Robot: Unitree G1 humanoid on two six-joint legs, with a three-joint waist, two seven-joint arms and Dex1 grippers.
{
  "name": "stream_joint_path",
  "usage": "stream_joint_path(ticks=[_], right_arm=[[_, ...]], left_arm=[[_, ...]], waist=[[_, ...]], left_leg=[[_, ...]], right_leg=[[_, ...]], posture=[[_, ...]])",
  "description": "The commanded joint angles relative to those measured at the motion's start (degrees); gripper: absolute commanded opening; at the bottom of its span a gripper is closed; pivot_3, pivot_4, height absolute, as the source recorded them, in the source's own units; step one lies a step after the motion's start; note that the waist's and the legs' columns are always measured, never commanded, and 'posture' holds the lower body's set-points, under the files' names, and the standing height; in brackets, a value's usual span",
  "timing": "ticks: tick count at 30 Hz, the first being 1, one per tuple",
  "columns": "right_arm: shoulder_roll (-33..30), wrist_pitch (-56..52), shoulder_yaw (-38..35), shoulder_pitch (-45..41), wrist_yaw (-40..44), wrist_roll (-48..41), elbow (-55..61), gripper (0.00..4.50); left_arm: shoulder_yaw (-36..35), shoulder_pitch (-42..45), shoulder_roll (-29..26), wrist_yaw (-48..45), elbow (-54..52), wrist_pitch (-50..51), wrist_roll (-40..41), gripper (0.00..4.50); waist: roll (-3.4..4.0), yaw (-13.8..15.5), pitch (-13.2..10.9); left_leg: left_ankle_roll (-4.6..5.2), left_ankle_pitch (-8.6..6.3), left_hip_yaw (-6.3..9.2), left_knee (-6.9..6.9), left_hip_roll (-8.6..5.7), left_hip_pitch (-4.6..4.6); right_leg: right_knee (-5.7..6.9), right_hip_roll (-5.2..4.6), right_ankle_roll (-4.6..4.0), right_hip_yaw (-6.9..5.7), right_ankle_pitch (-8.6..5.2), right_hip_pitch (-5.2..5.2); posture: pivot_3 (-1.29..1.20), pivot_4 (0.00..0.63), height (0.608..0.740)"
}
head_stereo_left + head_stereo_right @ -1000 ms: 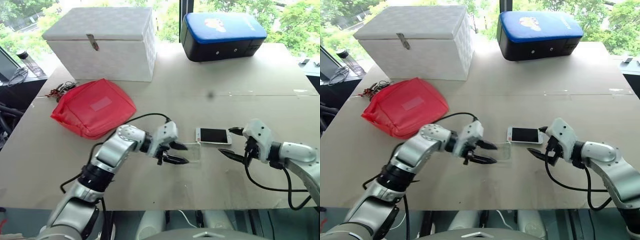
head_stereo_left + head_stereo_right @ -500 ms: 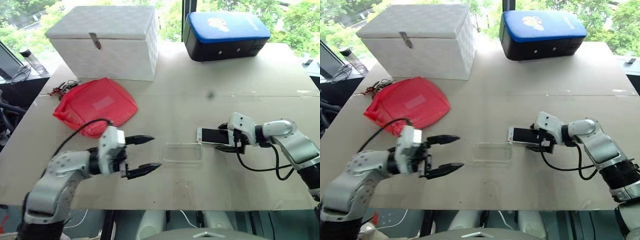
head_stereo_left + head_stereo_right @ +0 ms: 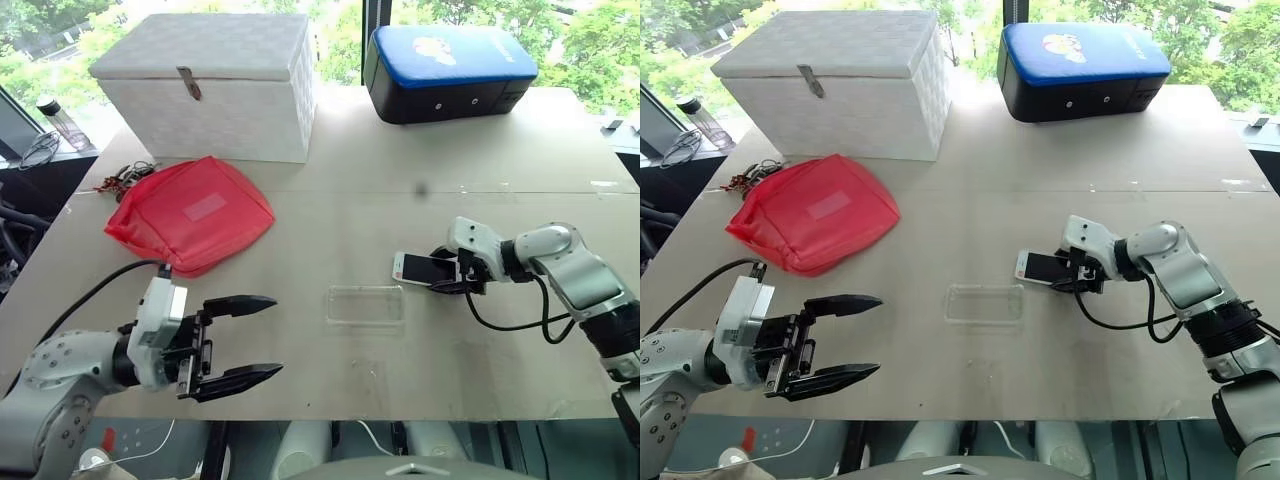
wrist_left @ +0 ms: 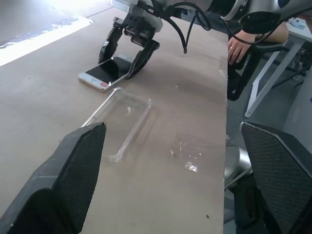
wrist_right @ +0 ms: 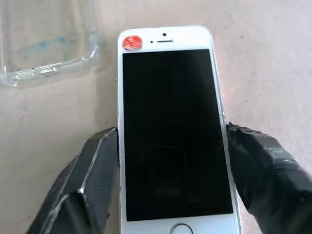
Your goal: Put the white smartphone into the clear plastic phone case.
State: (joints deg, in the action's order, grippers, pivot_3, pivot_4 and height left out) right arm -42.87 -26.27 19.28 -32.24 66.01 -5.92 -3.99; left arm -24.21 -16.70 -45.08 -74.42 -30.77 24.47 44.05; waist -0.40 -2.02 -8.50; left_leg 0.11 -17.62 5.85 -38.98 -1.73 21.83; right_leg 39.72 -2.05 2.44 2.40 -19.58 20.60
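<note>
On tabletop [image 3: 330,215], right tool [image 3: 452,273] straddles white smartphone [image 3: 425,268], grip uncertain; left tool [image 3: 258,340] released.

Case [image 3: 366,303] mid-table [image 3: 330,215], phone [image 3: 427,268] just right of it, pouch [image 3: 190,213] far left, two boxes [image 3: 205,85] behind.

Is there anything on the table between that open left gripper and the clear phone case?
No. Between the left gripper and the clear plastic phone case lies bare tabletop, as the left eye view shows.
</note>
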Motion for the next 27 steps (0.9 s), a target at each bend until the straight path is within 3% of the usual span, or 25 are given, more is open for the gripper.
stream_joint_path(ticks=[1,7,12,18,23,27], right_arm=[[-0.76,0.41,1.5,2.62,-1.08,3.3,-1.74,2.91],[-0.52,-1.35,-3.62,3.2,0.09,-1.87,2.49,2.89],[0.95,-10.42,-6.94,0.53,1.12,-11.16,18.01,2.74],[2.34,-16.83,-1.53,-1.26,-1.63,-12.34,30.47,2.74],[2.09,-12.89,7.93,-1.02,-3.52,-4.56,27.86,2.74],[5.02,-11.01,10.99,0.07,-5.68,-1.97,23.81,2.74]], left_arm=[[0.57,1.01,0.68,2.12,0.17,-0.94,0.28,4.5],[2.19,1.22,3.5,6.4,0.22,0.05,1.34,4.5],[4.06,-1.14,3.85,5.73,3.0,-3.77,-3.8,4.5],[5.56,-2.65,3.08,4.59,7.59,-7.77,-8.6,4.5],[6.57,-2.91,3.11,4.6,8.76,-9.1,-9.9,4.5],[7.03,-3.9,2.95,4.52,8.25,-9.17,-10.32,4.5]], waist=[[-0.01,-0.01,0.03],[-0.03,0.24,0.05],[0.35,-0.09,-0.22],[0.39,-0.15,-0.25],[0.35,0.22,-0.26],[0.35,-0.17,-0.25]], left_leg=[[0.0,0.0,0.0,0.0,0.0,-0.01],[0.01,0.0,0.0,0.0,-0.01,0.01],[0.0,0.0,-0.01,0.04,-0.01,0.15],[-0.01,0.0,0.0,0.29,0.0,0.14],[0.0,0.0,0.0,0.3,-0.04,0.17],[-0.02,0.01,0.0,0.41,-0.03,0.14]], right_leg=[[0.0,0.0,0.0,0.01,0.0,0.0],[-0.01,-0.02,0.0,0.0,0.0,-0.01],[0.0,-0.02,0.0,0.03,0.0,0.12],[-0.1,-0.02,0.0,0.0,0.0,0.2],[-0.29,-0.09,0.0,-0.04,0.0,0.19],[-0.29,-0.08,0.0,-0.05,0.0,0.19]], posture=[[0.0,0.15,0.74],[0.0,0.15,0.74],[0.0,0.15,0.74],[0.0,0.15,0.74],[0.0,0.15,0.74],[0.0,0.15,0.74]])
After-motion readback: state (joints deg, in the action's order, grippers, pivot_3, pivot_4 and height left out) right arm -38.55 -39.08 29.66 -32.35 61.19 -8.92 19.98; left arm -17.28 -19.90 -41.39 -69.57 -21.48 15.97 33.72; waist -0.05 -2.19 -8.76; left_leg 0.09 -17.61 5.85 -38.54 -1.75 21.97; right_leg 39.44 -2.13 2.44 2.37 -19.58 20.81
